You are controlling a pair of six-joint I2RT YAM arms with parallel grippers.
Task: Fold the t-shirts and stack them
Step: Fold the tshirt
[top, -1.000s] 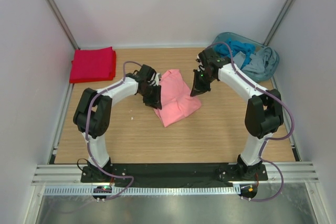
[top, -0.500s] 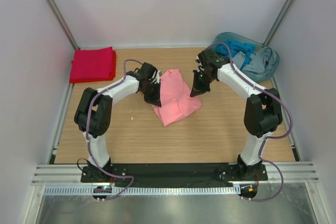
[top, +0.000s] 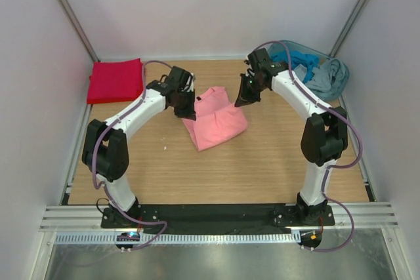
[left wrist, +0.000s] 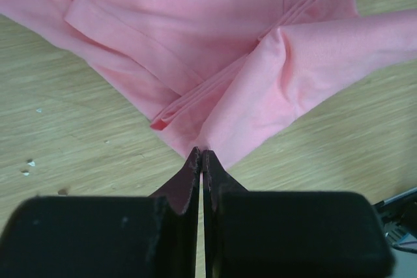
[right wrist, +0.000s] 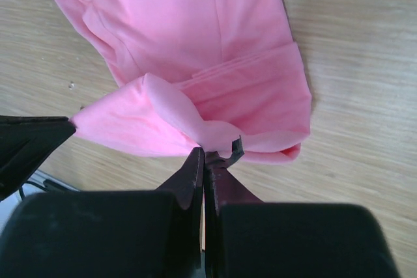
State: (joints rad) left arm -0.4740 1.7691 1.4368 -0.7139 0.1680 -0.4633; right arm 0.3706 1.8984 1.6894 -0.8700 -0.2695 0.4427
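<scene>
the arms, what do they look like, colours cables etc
Both the left arm and right arm have white links and black joints, with a greyish-purple cable looping along each. The left gripper and right gripper are black, with tapering fingers.

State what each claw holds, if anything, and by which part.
The left claw pinches a corner of the salmon-pink t-shirt; the right claw pinches a bunched fold at its edge.

No writing, label or number can be read anywhere.
</scene>
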